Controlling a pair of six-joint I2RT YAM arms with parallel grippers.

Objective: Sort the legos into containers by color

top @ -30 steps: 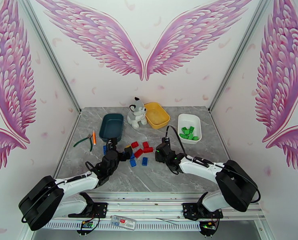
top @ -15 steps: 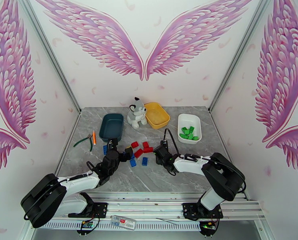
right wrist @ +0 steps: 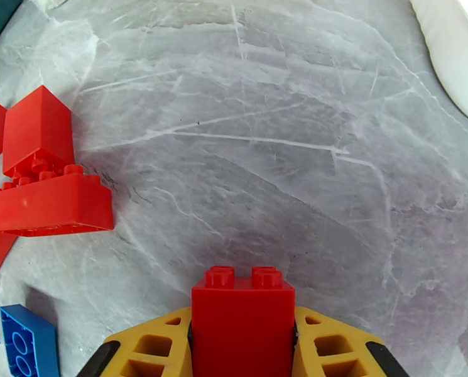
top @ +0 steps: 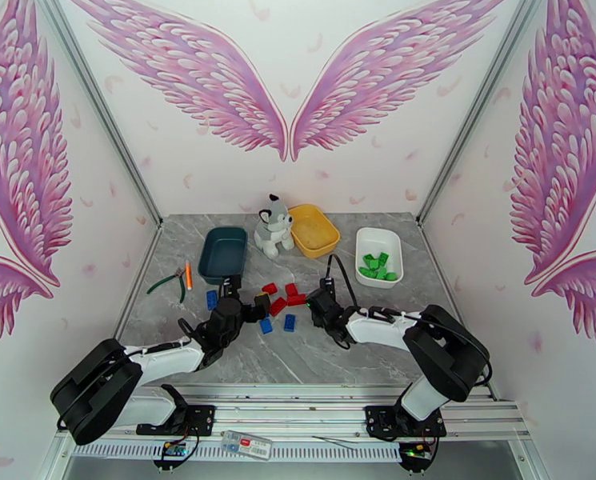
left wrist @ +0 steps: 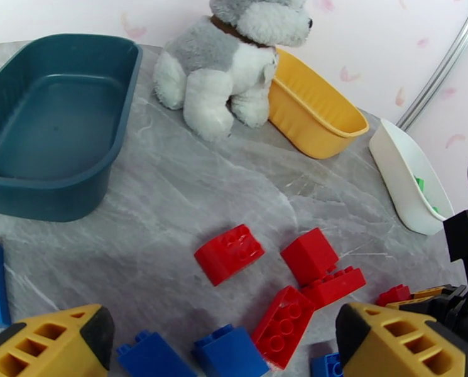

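Clamping a red brick in my right gripper, I had the yellow tray straight ahead, toward the far edge of the table.

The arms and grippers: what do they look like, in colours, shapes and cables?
The left arm and right arm have white links between bulky, rounded black joint housings. A black cable loops off the right one. The left gripper and right gripper have yellow-orange fingers with ribbed cut-outs and black edges.
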